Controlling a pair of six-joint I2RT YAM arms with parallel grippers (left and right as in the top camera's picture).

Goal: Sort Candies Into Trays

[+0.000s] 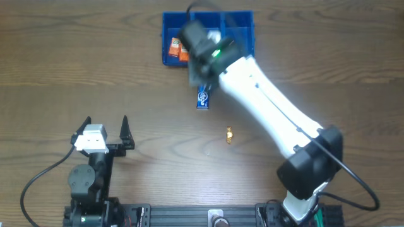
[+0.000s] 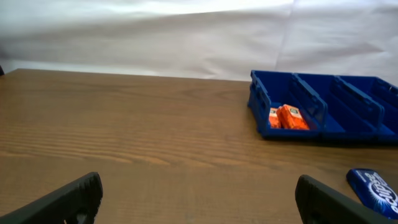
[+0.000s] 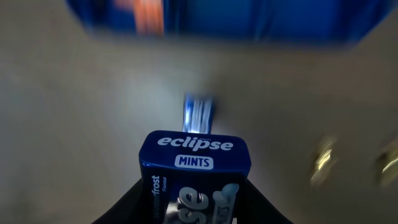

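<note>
Mint tin [image 3: 194, 160] clamped lengthwise in right gripper [image 3: 193, 208], free end outward; left gripper [image 2: 198, 186] apart

Tray [image 1: 165, 38] at the far middle of the table [image 1: 63, 63], wrapped candies [image 1: 175, 47] in its left compartment. A mint pack [image 1: 203, 98] lies on the table just before it, with a small candy [image 1: 230, 133] nearer the arms' bases and slightly right. A mint box [image 3: 195, 158] sits between the fingers of the right gripper [image 3: 196, 196], above the table before the tray. The left gripper [image 1: 106, 129] is near its base at left, well apart from all.
</note>
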